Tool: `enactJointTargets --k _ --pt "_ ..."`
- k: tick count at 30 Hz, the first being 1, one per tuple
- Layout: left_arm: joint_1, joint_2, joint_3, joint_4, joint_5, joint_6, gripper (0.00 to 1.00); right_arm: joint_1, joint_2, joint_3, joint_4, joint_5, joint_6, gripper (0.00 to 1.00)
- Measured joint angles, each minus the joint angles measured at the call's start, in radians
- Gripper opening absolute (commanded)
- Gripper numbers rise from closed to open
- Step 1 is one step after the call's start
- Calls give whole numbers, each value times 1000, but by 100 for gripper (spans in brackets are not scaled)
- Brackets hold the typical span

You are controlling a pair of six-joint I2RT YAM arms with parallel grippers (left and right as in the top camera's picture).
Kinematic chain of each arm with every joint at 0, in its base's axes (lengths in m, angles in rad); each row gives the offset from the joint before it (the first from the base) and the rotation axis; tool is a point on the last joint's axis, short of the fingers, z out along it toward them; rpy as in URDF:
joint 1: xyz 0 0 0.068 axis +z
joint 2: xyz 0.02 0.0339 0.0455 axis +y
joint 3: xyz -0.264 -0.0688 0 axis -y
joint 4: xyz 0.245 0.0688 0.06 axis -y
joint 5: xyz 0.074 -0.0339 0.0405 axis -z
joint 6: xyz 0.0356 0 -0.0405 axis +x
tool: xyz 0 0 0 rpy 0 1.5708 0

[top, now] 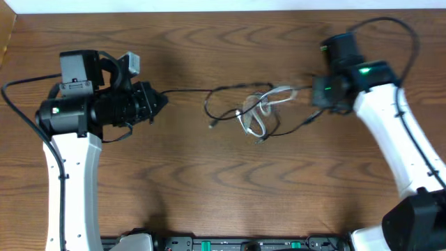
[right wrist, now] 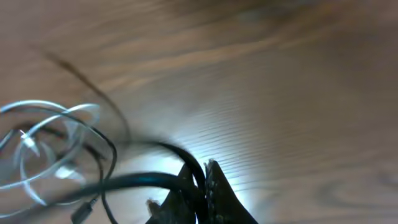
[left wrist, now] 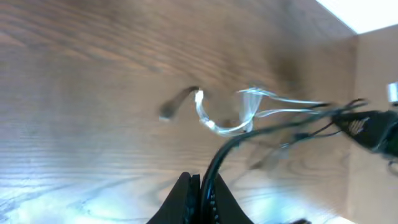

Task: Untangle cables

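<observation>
Pinching black cable (top: 188, 90), left gripper (top: 162, 100) and right gripper (top: 317, 94), white cable (top: 254, 120) between

Left arm (top: 70, 167) reaching in from left, left gripper (top: 162, 100) pinching black cable (left wrist: 219, 155) (jaws pressed together). Right arm (top: 394, 132) angling in from right, right gripper (top: 315, 92) clamping black cable too, facing left gripper.

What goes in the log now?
left jaws shut on black cable | right jaws shut on black cable | white cable looped with it, mid-table
</observation>
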Motion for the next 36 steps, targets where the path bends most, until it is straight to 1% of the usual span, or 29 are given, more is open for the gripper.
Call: enactJointTargets --k 2,5,7,10,14,15,17,18,19,23,25,27,28,30,36 --pt "0 14 0 -15 0 26 7 -53 0 0 1 -6 -6 1" --pt "-5 45 0 -25 -1 62 8 -112 0 0 24 -109 -86 2" --pt "-8 62 0 -26 -8 73 8 -129 0 0 39 -205 -169 10" --pt "-43 97 0 -26 -7 106 7 -119 0 0 46 -404 -343 11" --pt "-118 139 0 -26 -7 140 9 -83 0 0 44 -547 -457 13" --pt "-138 151 0 -26 -7 145 12 -74 0 0 43 -571 -476 14" --pt "-172 173 0 -26 -6 159 17 -66 0 0 33 -600 -500 20" --pt "-185 182 0 -25 -7 167 17 -64 0 0 25 -612 -509 29" --pt "-200 195 0 -25 -7 172 22 -63 0 0 20 -620 -517 34" --pt "-224 230 0 -18 -7 181 23 -56 0 0 24 -635 -529 51" --pt "-227 245 0 -19 -7 184 30 -47 0 0 51 -637 -515 60" --pt "-227 258 0 -19 -7 188 37 -35 0 0 84 -639 -508 66" --pt "-227 264 0 -21 -7 190 43 -24 0 0 105 -640 -502 70" --pt "-227 270 0 -21 -7 189 48 -5 1 0 138 -639 -495 74" --pt "-227 271 0 -21 -7 195 51 54 11 0 195 -602 -446 74"
